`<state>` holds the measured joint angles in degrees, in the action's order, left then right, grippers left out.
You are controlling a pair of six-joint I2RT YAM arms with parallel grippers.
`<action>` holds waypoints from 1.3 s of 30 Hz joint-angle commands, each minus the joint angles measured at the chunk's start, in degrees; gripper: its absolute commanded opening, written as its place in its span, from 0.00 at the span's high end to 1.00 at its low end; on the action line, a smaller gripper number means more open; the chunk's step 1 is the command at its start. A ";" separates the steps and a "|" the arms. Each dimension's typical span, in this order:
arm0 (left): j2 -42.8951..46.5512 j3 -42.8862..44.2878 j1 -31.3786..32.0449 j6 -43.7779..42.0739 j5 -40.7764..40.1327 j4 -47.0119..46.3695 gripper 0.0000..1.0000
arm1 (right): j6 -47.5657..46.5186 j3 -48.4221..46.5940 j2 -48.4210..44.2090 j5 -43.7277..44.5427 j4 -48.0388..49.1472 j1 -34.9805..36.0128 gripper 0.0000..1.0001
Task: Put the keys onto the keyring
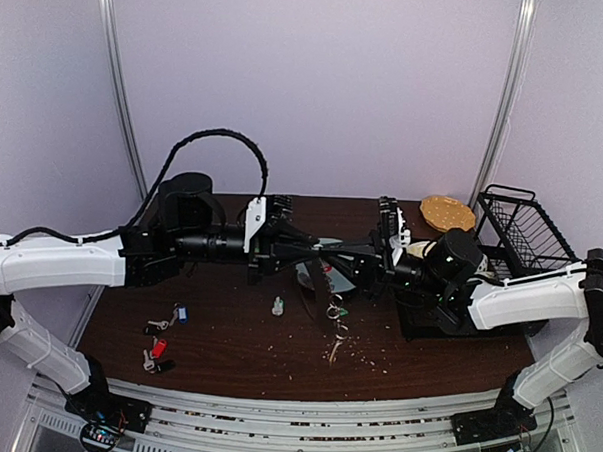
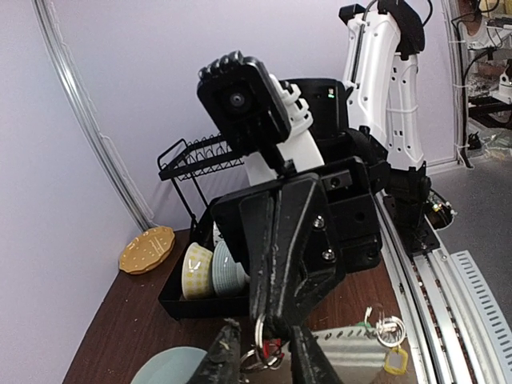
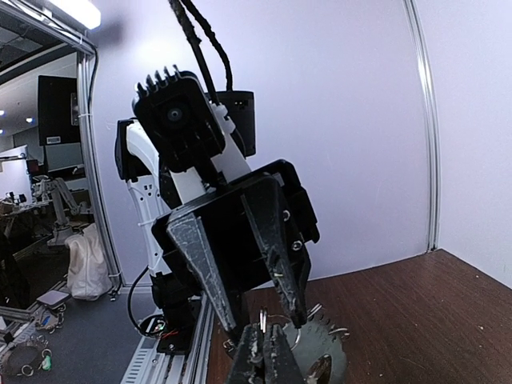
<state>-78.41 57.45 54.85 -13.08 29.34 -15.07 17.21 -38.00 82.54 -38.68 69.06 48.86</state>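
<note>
where our right gripper [image 3: 264, 340] pinches the keyring [image 1: 328, 285] above the plate [image 1: 307, 277], we log the left gripper [image 2: 264, 346] spread beside it; keys [image 1: 177, 316] lie on the table [image 1: 426, 357].

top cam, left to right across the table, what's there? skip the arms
blue-tagged key → small clear bottle → green-tagged key → tan disc → black wire rack. I left out the red-tagged key because it lies below the blue one.
</note>
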 commanded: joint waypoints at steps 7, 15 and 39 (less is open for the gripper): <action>-1.10 -0.26 0.43 3.49 -1.95 1.21 0.89 | -0.65 1.41 -3.27 5.92 7.41 0.43 1.00; -1.59 1.69 0.43 2.17 -9.90 6.66 1.00 | -3.33 0.44 -3.76 4.61 2.77 0.45 1.00; -4.38 12.85 0.83 -3.30 -16.57 25.97 1.00 | -24.79 -8.93 1.32 -3.56 -28.63 -2.57 0.83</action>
<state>-82.83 68.16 55.55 -16.03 12.78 12.23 -7.77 -44.91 81.56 -39.22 38.61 46.24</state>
